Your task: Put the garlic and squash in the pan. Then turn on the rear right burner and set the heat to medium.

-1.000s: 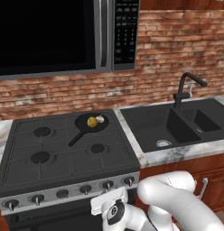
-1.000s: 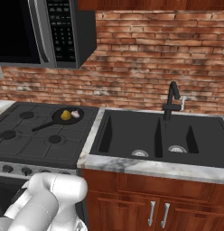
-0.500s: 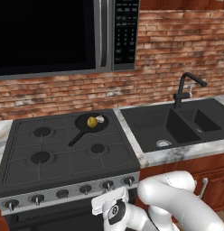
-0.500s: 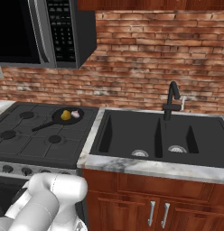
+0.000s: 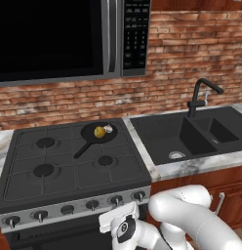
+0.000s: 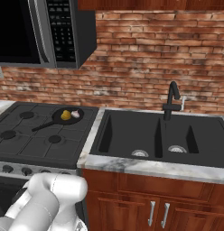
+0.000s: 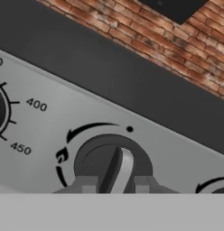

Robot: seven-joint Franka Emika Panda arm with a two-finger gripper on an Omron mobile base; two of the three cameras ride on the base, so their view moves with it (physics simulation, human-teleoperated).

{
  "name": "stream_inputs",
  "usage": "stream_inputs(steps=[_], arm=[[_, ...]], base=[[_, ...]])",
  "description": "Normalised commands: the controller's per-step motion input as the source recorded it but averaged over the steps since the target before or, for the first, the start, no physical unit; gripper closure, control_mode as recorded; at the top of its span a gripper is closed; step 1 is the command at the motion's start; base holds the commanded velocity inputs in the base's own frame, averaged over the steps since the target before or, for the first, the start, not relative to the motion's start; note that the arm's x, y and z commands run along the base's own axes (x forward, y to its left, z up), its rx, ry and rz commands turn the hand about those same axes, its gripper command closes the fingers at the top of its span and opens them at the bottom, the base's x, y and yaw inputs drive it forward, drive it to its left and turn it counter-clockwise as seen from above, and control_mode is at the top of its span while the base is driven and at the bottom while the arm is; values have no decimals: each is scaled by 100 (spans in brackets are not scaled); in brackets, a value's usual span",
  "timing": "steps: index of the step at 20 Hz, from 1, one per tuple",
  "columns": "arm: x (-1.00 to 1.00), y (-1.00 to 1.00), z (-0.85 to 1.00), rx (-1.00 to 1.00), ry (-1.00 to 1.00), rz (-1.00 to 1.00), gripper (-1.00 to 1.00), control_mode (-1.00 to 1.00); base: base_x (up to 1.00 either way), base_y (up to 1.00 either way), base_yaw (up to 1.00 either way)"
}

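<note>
The black pan sits on the rear right burner and hides its cap. The yellow squash and the whitish garlic lie side by side inside it. My gripper is down at the stove's front panel, shut on a burner knob. Its dark fingertips press on both sides of the knob's raised ridge. In the left base view the hand hangs just below the knob row.
An oven dial marked 400 and 450 sits left of the gripped knob. A microwave hangs over the stove. The black sink and faucet lie to the right, with wooden cabinet doors below.
</note>
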Motion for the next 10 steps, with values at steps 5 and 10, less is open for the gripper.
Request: stream_inputs(steps=[5,10], arm=[[7,0,-3,-8,0,1,100,-100],[0,0,0,-18,0,0,100,-100]], base=[[0,0,0],[0,0,0]])
